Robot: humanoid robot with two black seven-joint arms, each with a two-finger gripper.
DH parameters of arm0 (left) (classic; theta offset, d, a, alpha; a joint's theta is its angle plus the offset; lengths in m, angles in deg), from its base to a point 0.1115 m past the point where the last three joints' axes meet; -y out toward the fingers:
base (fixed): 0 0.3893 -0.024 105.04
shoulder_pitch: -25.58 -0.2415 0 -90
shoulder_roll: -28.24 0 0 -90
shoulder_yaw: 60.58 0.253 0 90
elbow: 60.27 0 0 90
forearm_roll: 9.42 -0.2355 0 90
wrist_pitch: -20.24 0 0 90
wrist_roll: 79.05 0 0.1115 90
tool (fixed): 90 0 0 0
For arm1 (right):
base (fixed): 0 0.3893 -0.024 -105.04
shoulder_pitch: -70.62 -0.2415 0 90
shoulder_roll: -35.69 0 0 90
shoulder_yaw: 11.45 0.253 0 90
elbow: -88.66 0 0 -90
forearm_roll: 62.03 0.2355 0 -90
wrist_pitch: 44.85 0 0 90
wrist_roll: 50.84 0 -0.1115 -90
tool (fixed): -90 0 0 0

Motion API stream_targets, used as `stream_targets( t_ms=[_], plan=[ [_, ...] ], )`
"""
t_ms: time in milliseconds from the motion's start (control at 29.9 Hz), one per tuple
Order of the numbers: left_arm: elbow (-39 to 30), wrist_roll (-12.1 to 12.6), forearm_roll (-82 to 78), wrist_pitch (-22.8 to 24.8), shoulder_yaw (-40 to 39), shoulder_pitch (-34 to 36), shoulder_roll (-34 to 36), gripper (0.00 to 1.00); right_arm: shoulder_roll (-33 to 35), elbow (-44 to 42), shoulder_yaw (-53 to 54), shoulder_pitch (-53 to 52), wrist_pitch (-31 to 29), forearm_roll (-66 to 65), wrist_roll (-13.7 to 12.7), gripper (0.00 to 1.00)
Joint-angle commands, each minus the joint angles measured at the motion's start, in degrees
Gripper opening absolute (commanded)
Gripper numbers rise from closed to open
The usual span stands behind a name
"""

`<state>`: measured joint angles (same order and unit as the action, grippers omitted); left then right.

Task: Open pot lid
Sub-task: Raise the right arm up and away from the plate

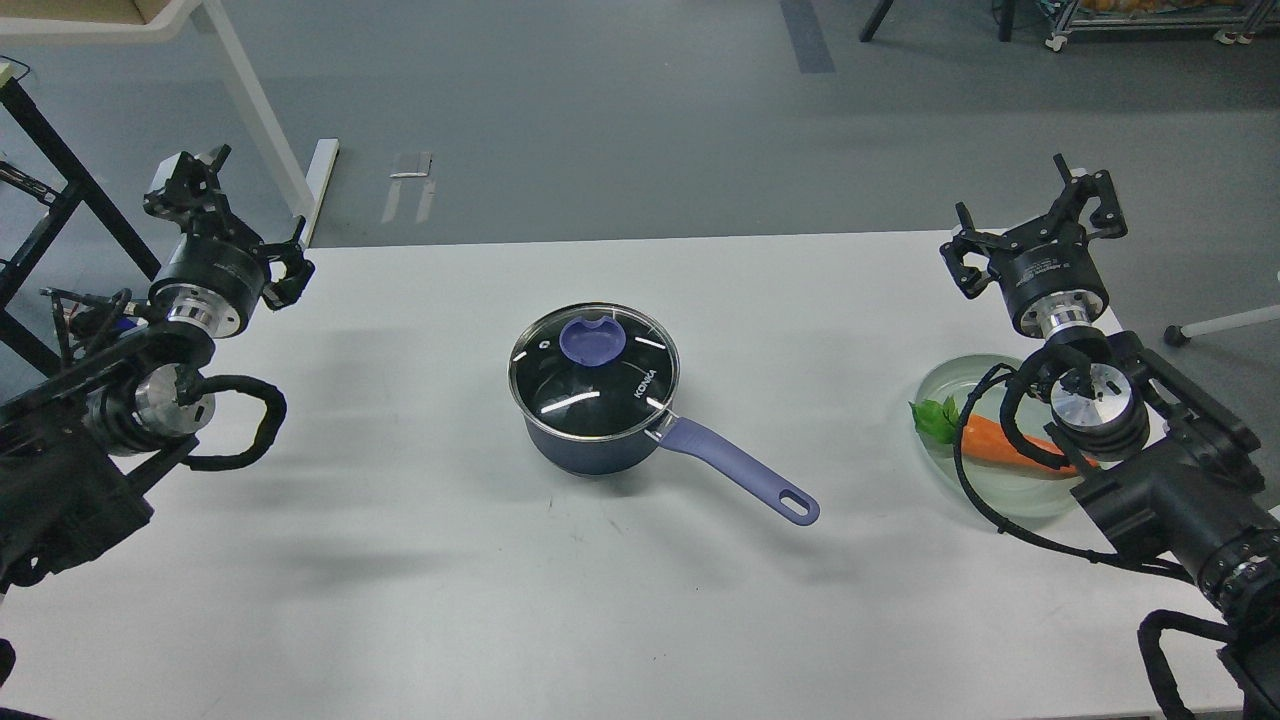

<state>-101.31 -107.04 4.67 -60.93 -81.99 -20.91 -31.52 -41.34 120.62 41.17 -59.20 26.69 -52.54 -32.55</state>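
Note:
The pot, a small dark navy saucepan, stands in the middle of the white table. Its long purple handle points toward the front right. The lid is clear glass with a steel rim, and it sits flat on the pot with its purple knob on top. My left gripper hovers at the table's far left edge, open and holding nothing, far from the pot. My right gripper is raised at the far right edge, also open and empty.
A pale green glass dish holding a carrot sits at the right, partly under my right arm. Beyond the table lie grey floor, a white table leg and a black frame at the back left.

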Motion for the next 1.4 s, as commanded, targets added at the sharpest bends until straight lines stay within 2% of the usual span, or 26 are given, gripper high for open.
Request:
stream_targets(
  t_ms=[0, 368, 702, 836, 970, 1171, 1371],
  plan=[
    [0.00, -0.01, -0.56, 0.05, 0.14, 0.00, 0.60, 0.99, -0.49, 0.29, -0.93, -0.08, 0.00, 0.01, -0.10, 1.00],
    [0.26, -0.01, -0.74, -0.39, 1.20, 0.00, 0.43, 0.99, 1.26, 3.10, -7.43, -1.22, 0.08, -0.17, -0.10, 1.00],
    [0.44, -0.01, -0.82, 1.63, 1.20, 0.08, -0.36, 0.99, 16.99, 13.82, -18.41, -5.52, 1.92, -6.23, -0.10, 1.00],
    [0.35, -0.01, -0.74, 0.85, 1.20, 0.61, -1.85, 0.99, 21.30, 14.09, -27.45, -11.66, 2.72, -6.50, -0.10, 1.00],
    [-0.18, -0.01, -0.82, 0.93, 0.76, 0.96, -1.42, 0.99, 22.63, 14.88, -37.82, -20.01, 2.72, -10.09, -0.10, 1.00],
    [-1.23, -0.01, -0.82, 1.11, 0.41, 1.40, -0.89, 0.99, 23.24, 21.11, -50.75, -31.18, 4.30, -25.19, -0.01, 1.00],
    [-2.38, -0.01, -0.91, 1.63, 0.85, 1.84, 1.04, 0.99, 21.49, 29.28, -68.06, -44.09, 6.24, -41.46, -0.01, 1.00]
  ],
)
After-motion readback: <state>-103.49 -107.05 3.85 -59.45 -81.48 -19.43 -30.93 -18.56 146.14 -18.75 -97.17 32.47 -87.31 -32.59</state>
